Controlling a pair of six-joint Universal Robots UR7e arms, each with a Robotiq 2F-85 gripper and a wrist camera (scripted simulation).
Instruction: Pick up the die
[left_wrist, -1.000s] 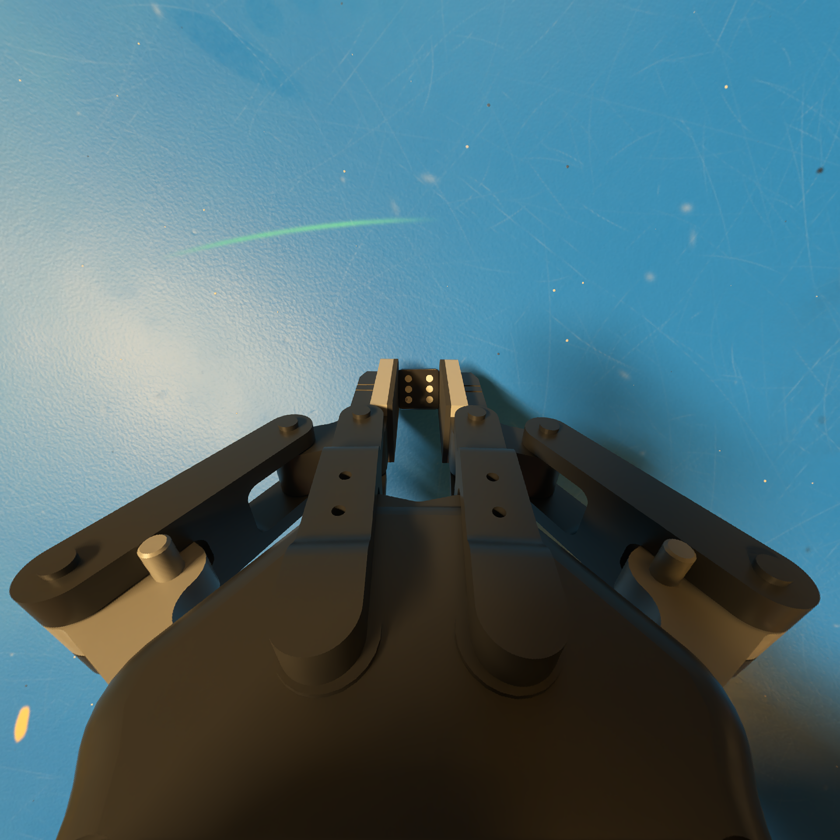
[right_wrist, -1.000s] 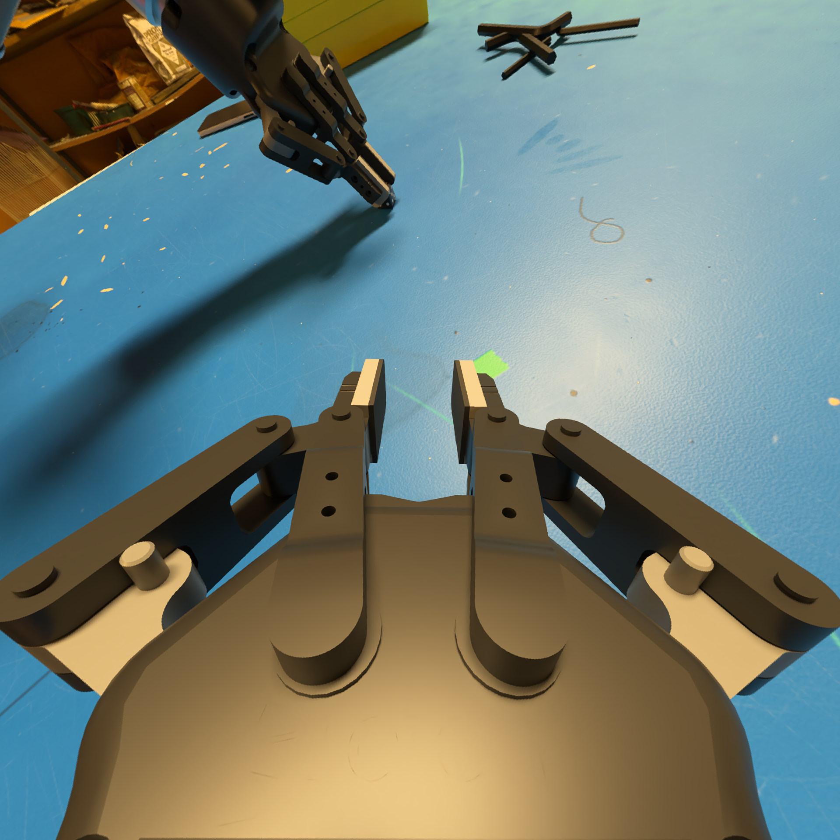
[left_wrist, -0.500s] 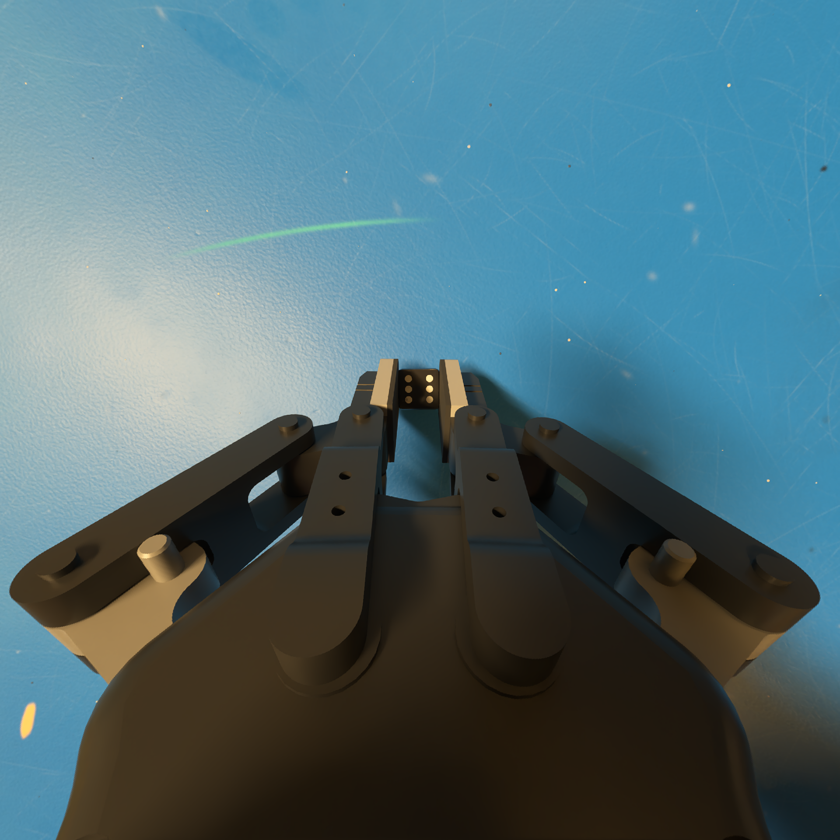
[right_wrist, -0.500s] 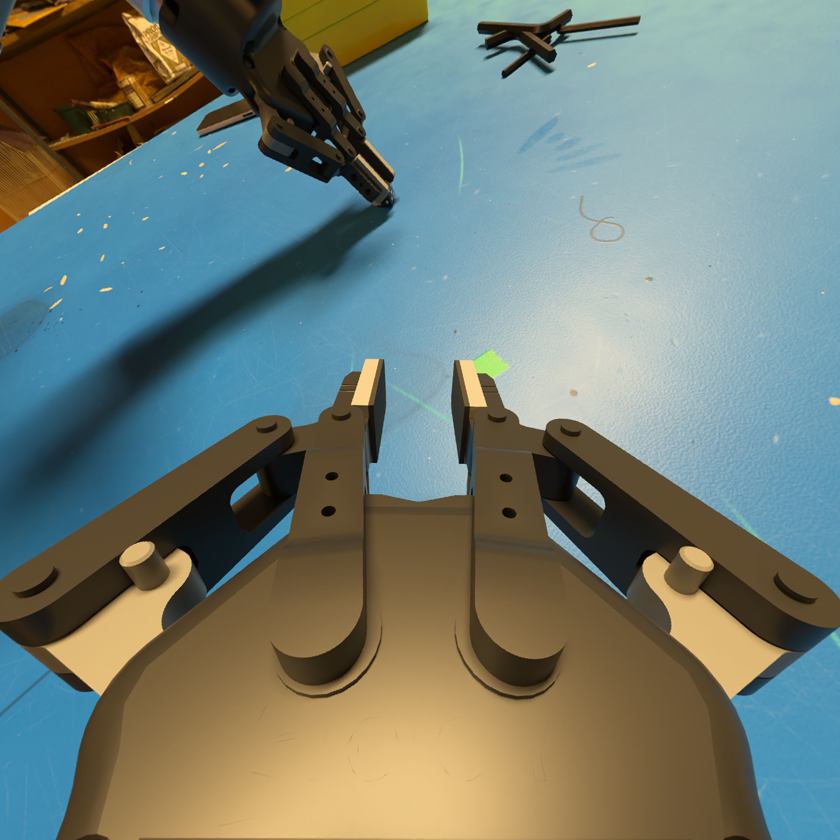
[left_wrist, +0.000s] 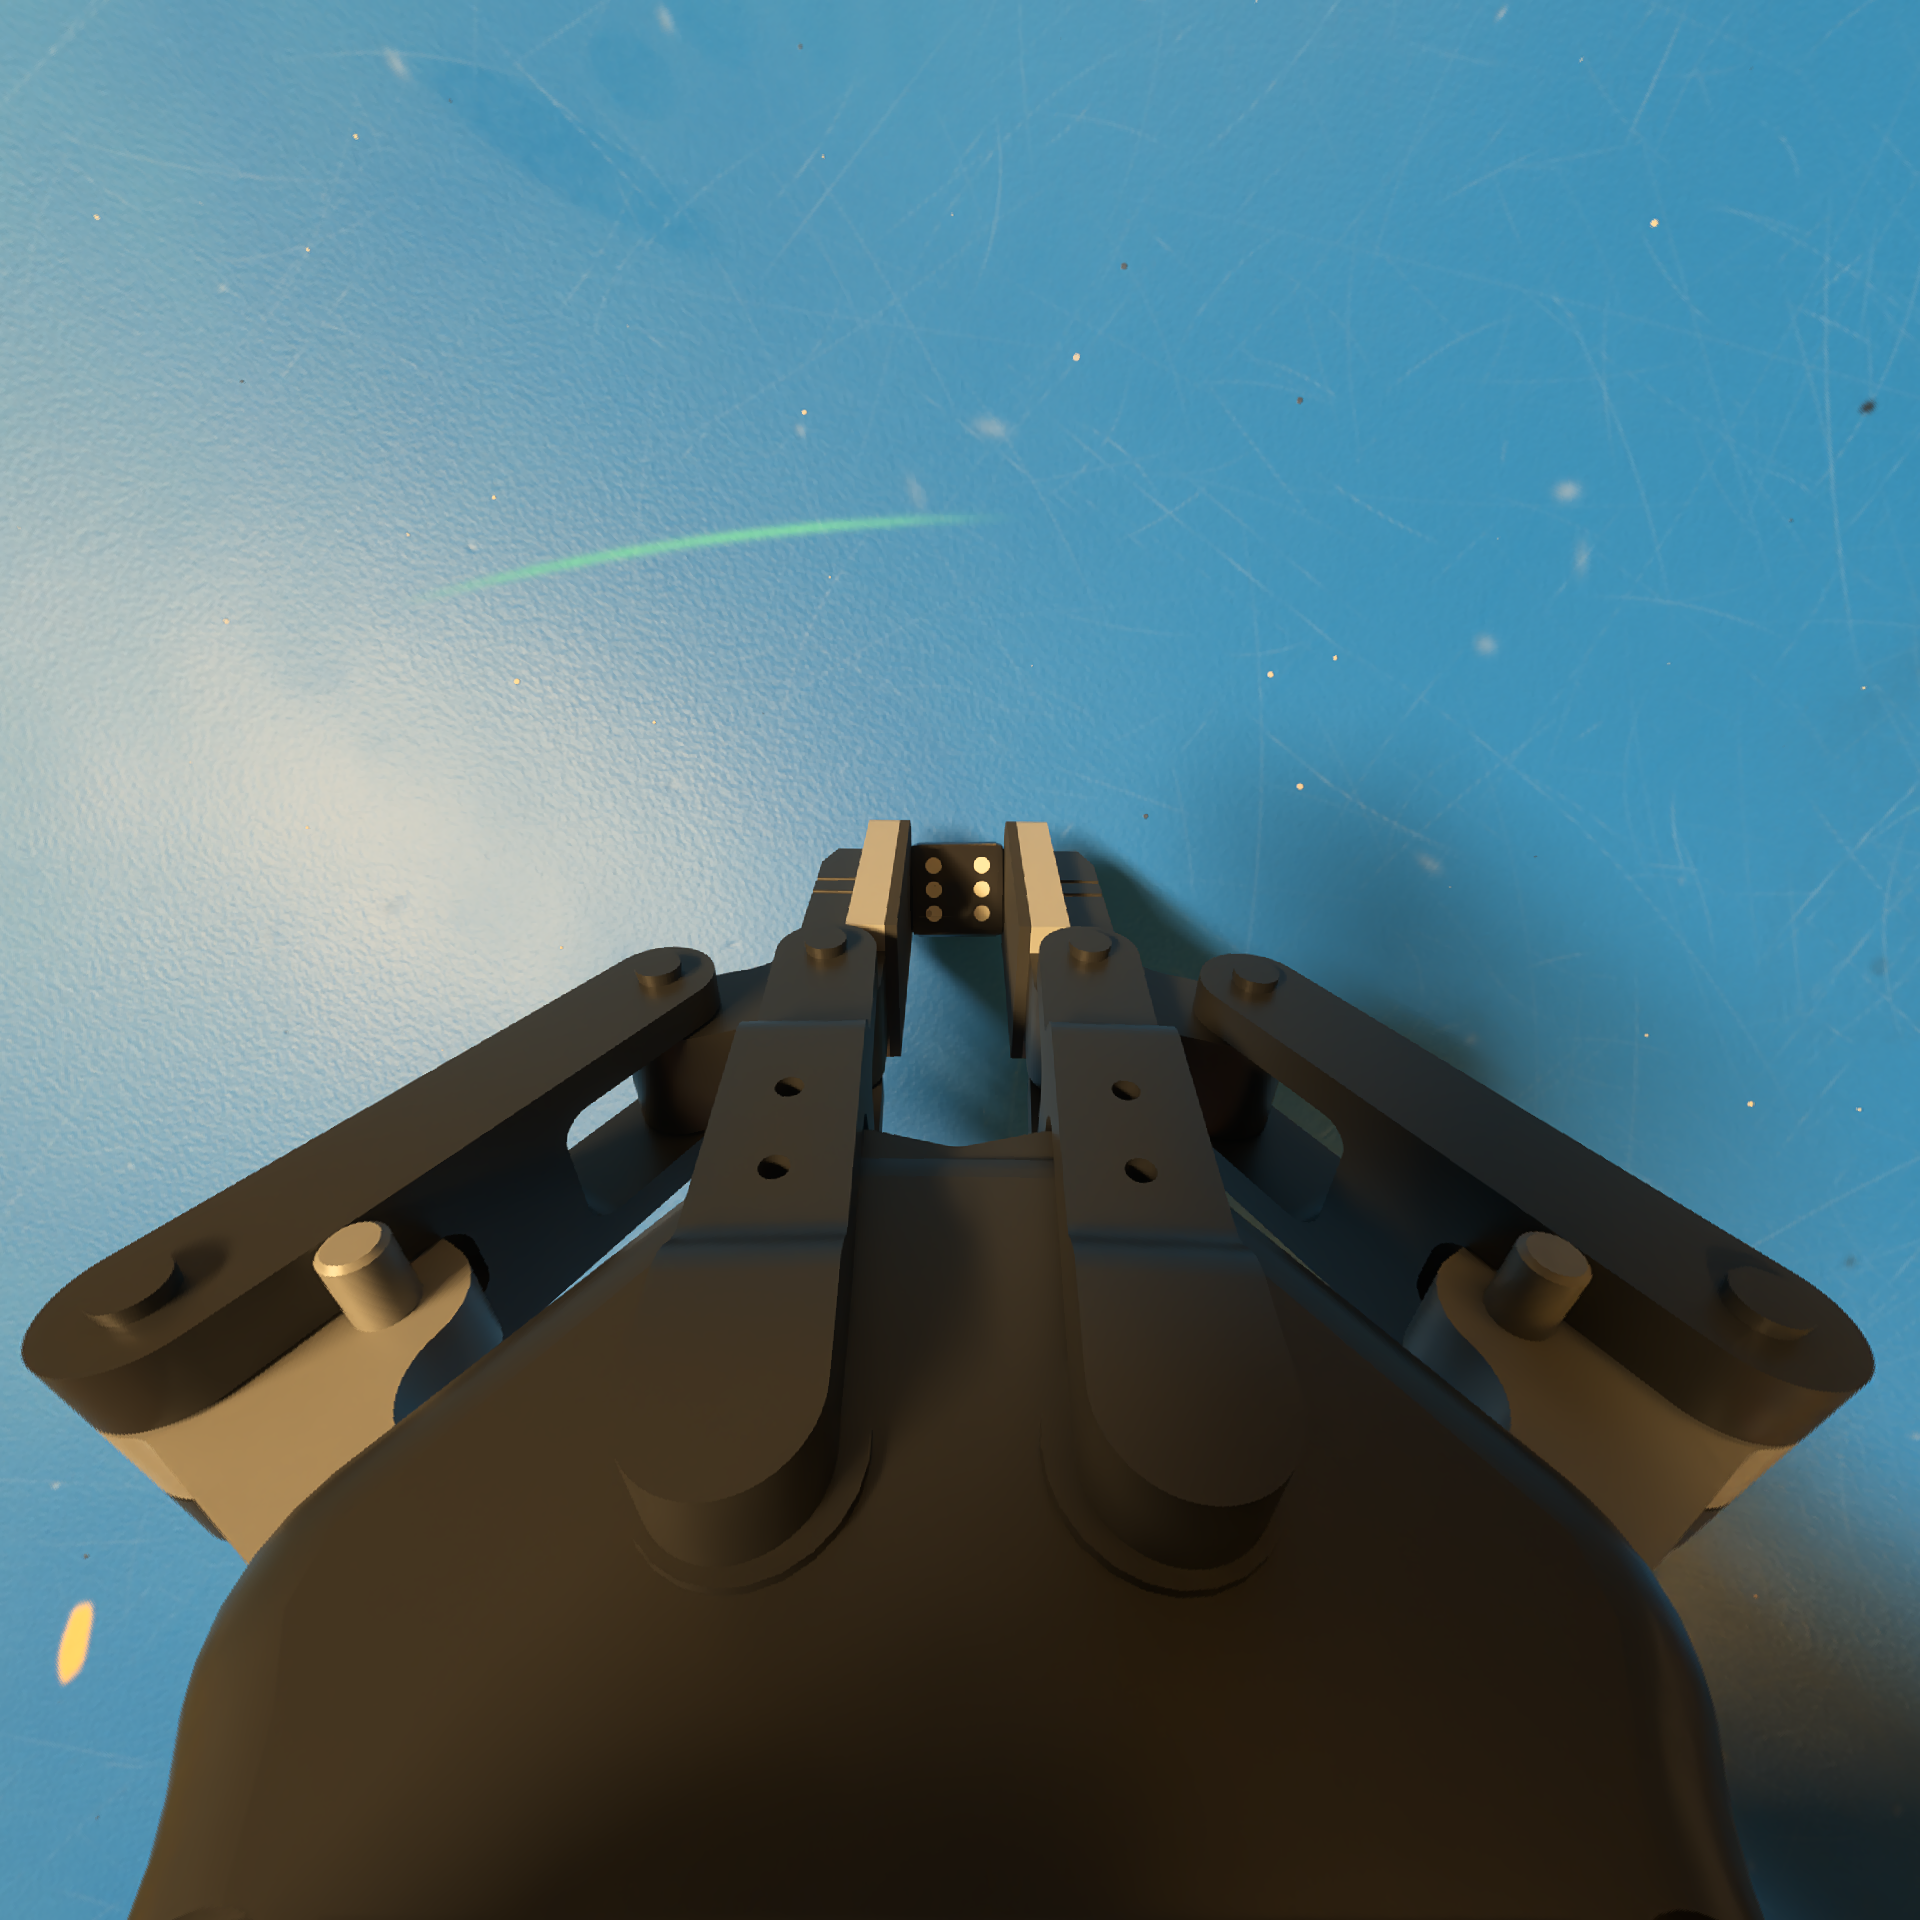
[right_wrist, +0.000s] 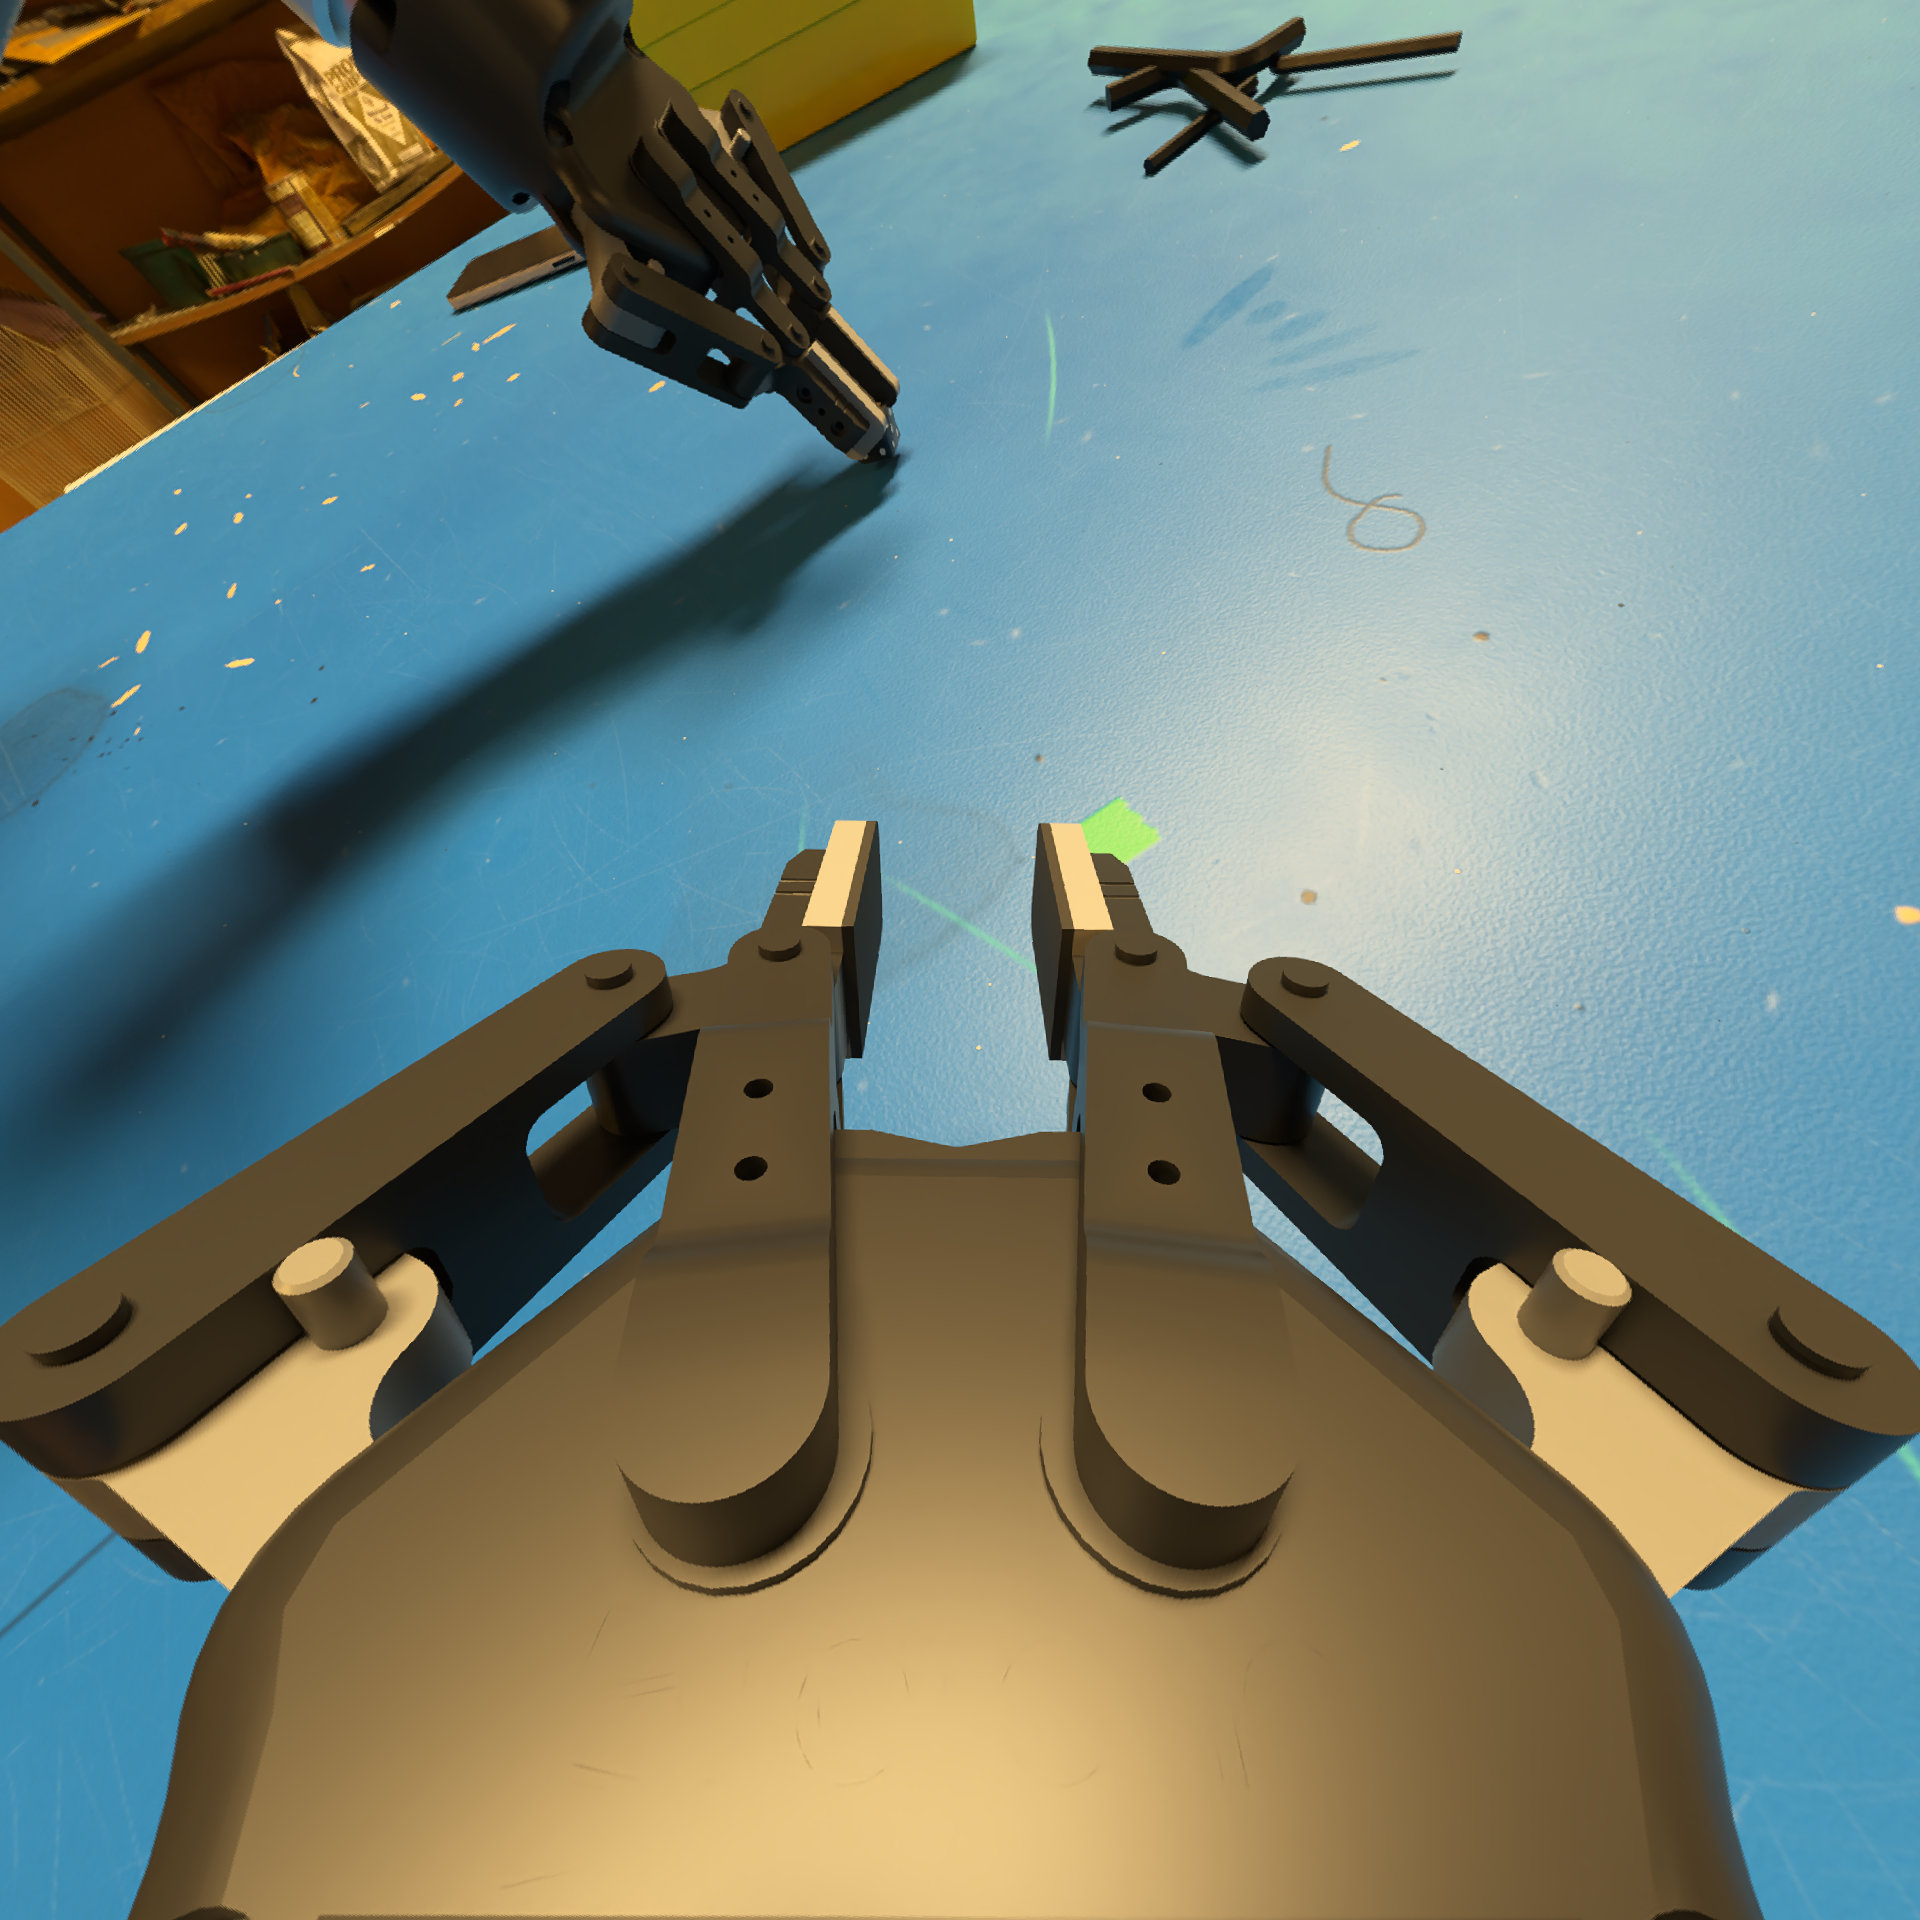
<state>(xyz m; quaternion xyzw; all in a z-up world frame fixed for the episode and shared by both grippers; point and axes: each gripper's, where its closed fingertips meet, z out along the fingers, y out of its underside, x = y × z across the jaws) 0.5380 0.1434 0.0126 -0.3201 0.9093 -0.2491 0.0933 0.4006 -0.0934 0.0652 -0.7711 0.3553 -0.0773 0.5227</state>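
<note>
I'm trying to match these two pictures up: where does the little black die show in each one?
Left wrist view: the die sits just above centre, clamped between the left pincer's pads.
Right wrist view: upper middle, at the tip of the far pincer; the die itself is too small to make out.
Shared landmark: the thin green streak on the blue table, beyond the die.

The die (left_wrist: 957, 889) shows a face of six pale pips. A grey looped scrawl (right_wrist: 1374, 506) is drawn on the blue surface (right_wrist: 1455, 727). A bag (right_wrist: 353, 99) beyond its edge bears print, probably too blurred to read.
</note>
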